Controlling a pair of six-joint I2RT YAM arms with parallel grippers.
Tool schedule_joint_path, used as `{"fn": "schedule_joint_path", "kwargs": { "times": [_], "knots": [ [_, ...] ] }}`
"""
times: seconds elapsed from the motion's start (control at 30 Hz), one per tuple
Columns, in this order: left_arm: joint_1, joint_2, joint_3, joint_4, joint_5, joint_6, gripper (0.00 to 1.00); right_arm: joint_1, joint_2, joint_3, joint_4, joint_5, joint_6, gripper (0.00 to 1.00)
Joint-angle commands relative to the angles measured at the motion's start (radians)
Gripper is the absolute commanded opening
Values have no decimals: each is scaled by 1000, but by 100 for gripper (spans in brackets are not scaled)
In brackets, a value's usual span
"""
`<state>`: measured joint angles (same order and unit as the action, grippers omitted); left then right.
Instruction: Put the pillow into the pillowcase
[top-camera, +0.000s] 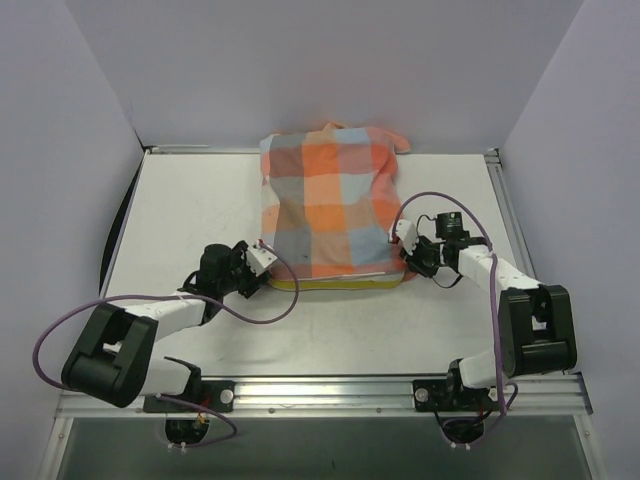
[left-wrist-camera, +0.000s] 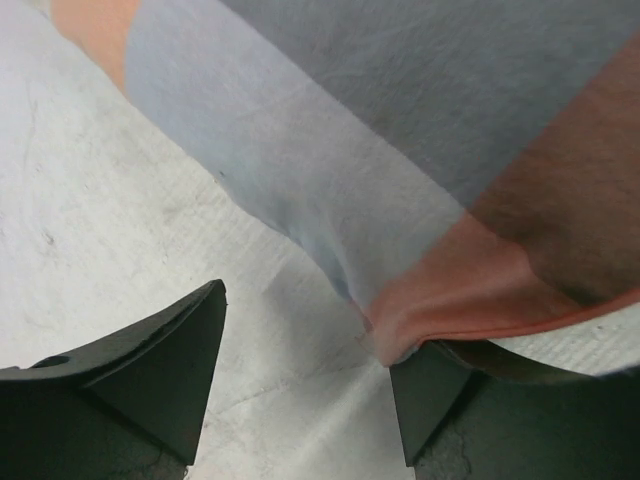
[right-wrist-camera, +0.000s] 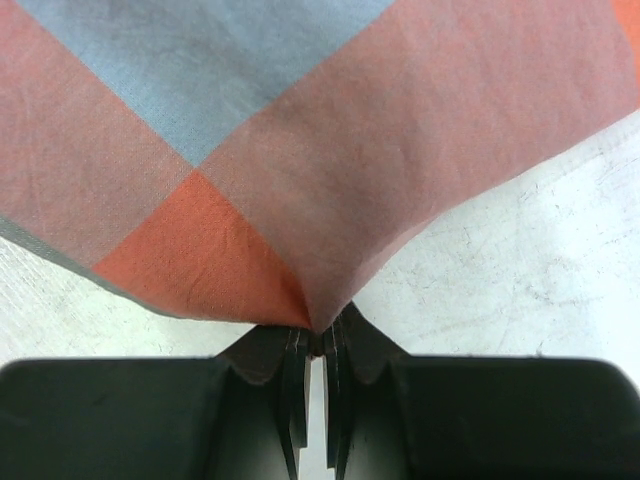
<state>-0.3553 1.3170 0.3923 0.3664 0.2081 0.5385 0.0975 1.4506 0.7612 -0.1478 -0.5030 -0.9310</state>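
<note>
Right pincer clamped on pillowcase corner; left pincer apart. Risk: a one-sided pull could skew the pillowcase off the pillow.

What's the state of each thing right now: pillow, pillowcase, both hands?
pillowcase: covers most of the pillow, far end bunched.
pillow: lying flat, mostly covered, yellow near edge exposed.
left hand: open, at the pillowcase's near left corner, not gripping.
right hand: shut on the pillowcase's near right corner.
</note>
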Motion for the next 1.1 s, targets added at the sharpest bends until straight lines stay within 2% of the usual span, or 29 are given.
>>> {"fn": "schedule_joint_path", "kwargs": {
  "times": [0.0,0.13,0.17,0.2,0.23,0.27,0.37,0.4,0.5,0.6,0.63,0.7,0.73,0.77,0.87,0.97,1.07],
  "knots": [
    [3,51,54,94,-84,-9,70,-10,-35,1,-52,-22,8,0],
    [4,61,71,98,-76,-46,56,-16,-35,10,-70,-22,20,0],
    [4,51,88,86,-47,-54,37,-16,-35,16,-85,-25,38,0],
    [4,19,104,63,-27,-57,26,-19,-36,39,-99,-26,58,0],
    [4,-2,127,-8,-3,-61,3,-27,-44,52,-113,-29,75,0],
    [6,-27,155,-45,31,-104,0,-27,-50,72,-131,-43,124,0],
    [42,-119,314,-278,196,-196,0,-50,-97,180,-247,-77,249,0],
    [50,-148,415,-393,204,-225,0,-62,-113,217,-277,-94,276,0],
    [79,-180,572,-547,224,-339,0,-125,-171,416,-375,-147,390,0],
    [124,-179,776,-590,208,-455,0,-186,-209,630,-443,-172,451,0],
    [156,-171,900,-601,208,-486,0,-200,-219,739,-456,-172,460,0],
    [182,-141,1009,-601,182,-511,0,-240,-220,840,-466,-169,491,0],
    [200,-128,1122,-600,172,-529,0,-252,-211,906,-464,-169,512,0],
    [206,-113,1176,-600,157,-534,0,-283,-199,1029,-464,-169,533,0],
    [217,-65,1372,-578,151,-583,0,-331,-144,1267,-431,-174,645,0],
    [214,-62,1439,-540,171,-611,0,-358,-144,1322,-333,-164,736,0],
    [184,-67,1378,-634,211,-652,0,-314,-183,1207,-320,-189,721,0]
  ]
}}
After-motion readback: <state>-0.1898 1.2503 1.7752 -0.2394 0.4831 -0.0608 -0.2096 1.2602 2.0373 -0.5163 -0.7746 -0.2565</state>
